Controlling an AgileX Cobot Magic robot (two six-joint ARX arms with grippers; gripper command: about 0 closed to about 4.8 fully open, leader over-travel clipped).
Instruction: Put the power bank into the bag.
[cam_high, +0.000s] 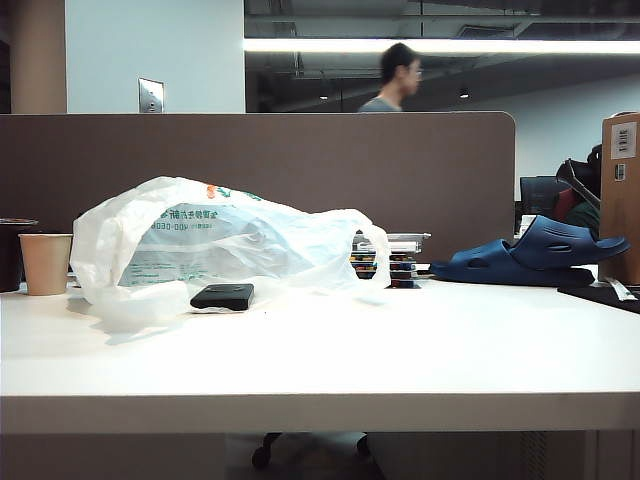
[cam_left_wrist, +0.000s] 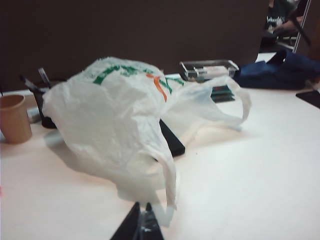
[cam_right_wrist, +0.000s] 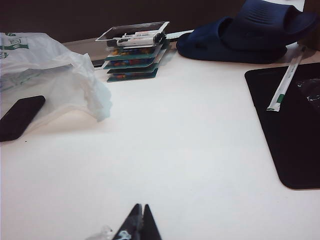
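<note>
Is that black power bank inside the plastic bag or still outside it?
In its open mouth: the power bank lies flat on the lower layer of the crumpled bag.

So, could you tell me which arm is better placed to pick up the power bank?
Probably the left. The left gripper, shut, faces the bag with the power bank in its mouth; the right gripper, also shut, sees the power bank off to one side.

left pincer and right pincer both closed, empty, held above the table.
</note>
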